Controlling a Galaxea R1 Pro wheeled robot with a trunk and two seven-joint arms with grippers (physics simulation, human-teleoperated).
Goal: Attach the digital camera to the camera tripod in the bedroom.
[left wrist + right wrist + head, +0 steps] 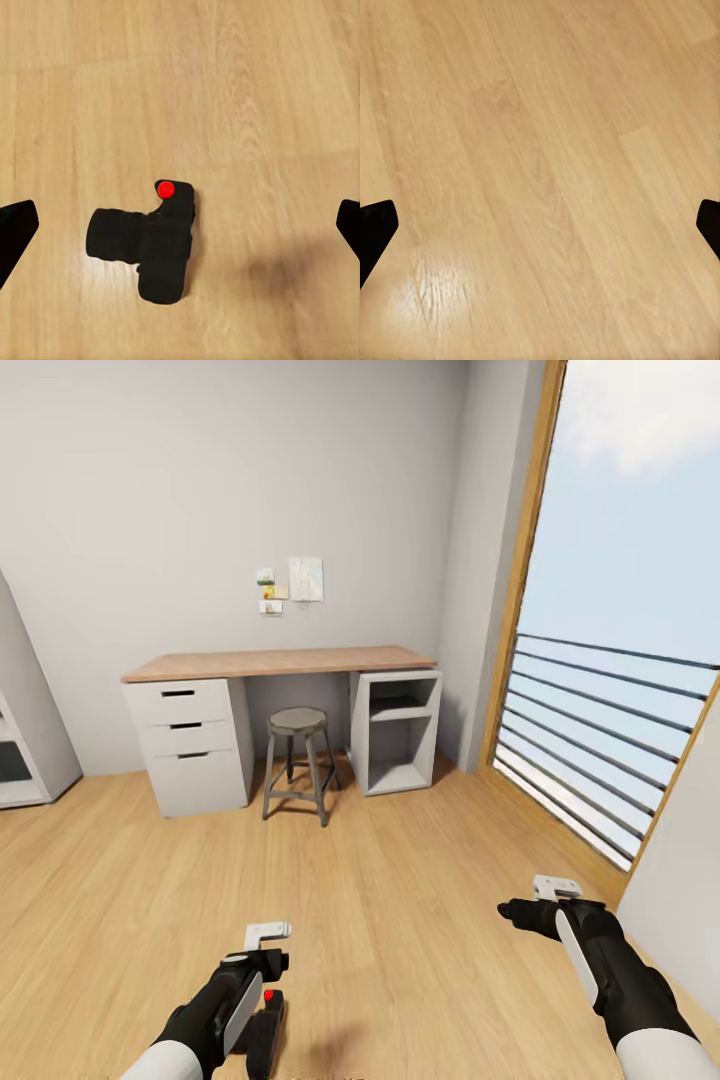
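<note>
Left arm (215,1015): we record it stretched forward and low over the wood plank floor (400,890), its left gripper (180,225) pointing down with the fingers (15,232) spread wide, both tips at the edges of the left wrist view and touching nothing. Right arm (620,980): we note it held out over the floor near the window (620,660), its right gripper (540,225) likewise with fingers parted and nothing between them. Digital camera (150,244): small, black, lens barrel to one side, bright red dot on top; we find it lying on the floor directly beneath the left gripper, apart from both fingers. Further back we list a wood-topped counter (280,662) with drawers and a round stool (297,760) under it.
</note>
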